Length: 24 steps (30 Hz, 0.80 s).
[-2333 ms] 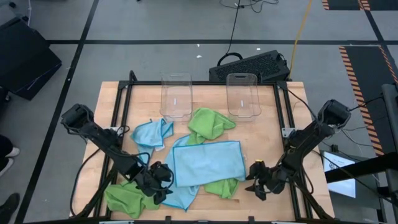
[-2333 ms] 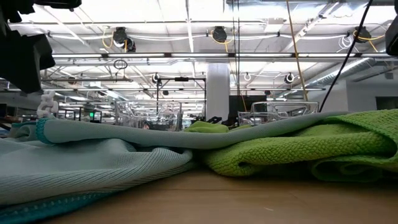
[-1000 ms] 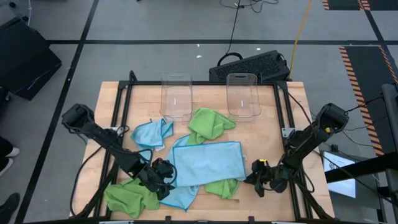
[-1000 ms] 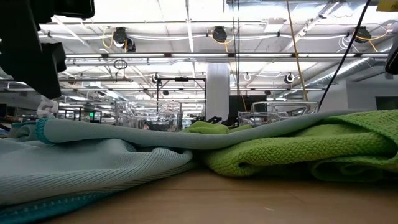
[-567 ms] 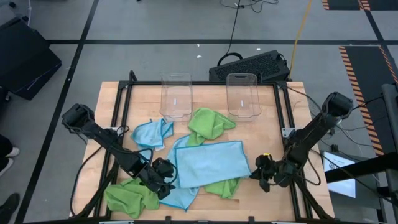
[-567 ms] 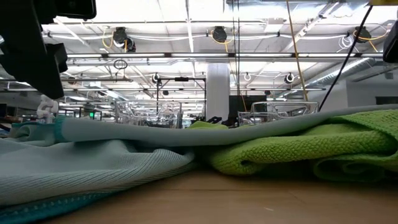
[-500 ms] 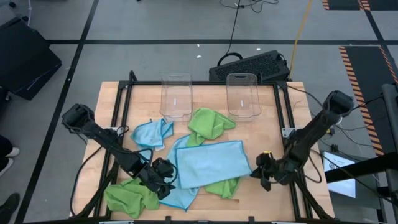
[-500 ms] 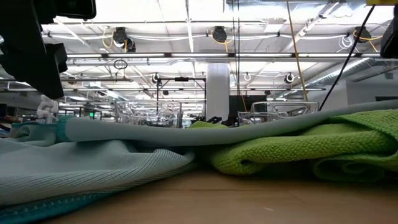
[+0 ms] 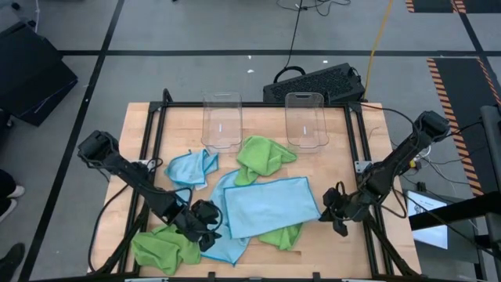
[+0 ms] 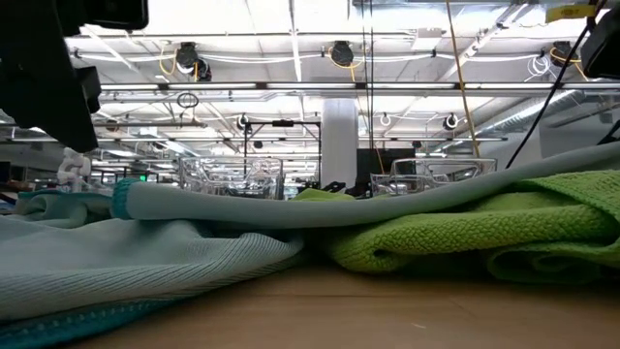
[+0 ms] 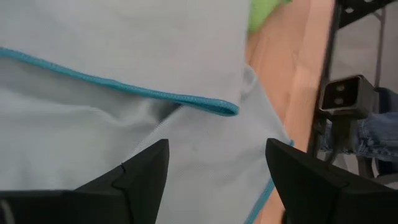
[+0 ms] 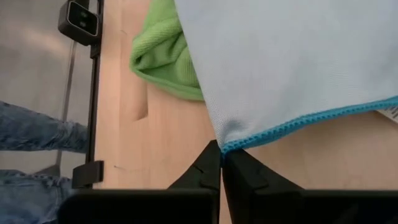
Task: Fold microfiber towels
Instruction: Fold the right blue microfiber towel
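Now my right jaws pinch the spread light blue towel's right corner; my left jaws hover wide over its left edge.

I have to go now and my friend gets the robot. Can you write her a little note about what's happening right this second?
Right gripper: shut on a corner of the flat blue towel, at the table's right side.
Left gripper: open, at the same towel's left edge, holding nothing.
Other towels: crumpled blue one at left, green one by the two bins, green one at front left, more green under the flat towel.
Done: no towel is folded yet.
Left: fold them all.
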### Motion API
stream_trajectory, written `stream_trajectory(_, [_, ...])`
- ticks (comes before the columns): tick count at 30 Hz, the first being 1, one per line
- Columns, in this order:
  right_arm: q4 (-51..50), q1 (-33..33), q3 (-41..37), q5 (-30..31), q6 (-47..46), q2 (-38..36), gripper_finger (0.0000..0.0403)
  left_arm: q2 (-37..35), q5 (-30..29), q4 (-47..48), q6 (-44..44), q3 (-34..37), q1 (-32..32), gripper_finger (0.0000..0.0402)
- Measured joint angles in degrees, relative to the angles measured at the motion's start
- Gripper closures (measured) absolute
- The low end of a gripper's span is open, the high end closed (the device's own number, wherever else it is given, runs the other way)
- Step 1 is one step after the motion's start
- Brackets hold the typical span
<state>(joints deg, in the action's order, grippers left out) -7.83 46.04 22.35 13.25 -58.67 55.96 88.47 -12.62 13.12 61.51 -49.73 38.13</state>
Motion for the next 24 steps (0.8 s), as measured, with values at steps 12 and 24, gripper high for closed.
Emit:
stream_trajectory(12, [0.2, 0.0, 0.0, 0.0, -0.2, 0.0, 0.0403, 11.2, -1.2, -10.0, -4.3, -1.5, 3.1, 0.0133])
stream_trajectory(24, [0.3, 0.0, 0.0, -0.1, -1.7, 0.0, 0.0403, 17.6, -1.8, -9.7, -7.6, -9.3, 1.2, 0.0201])
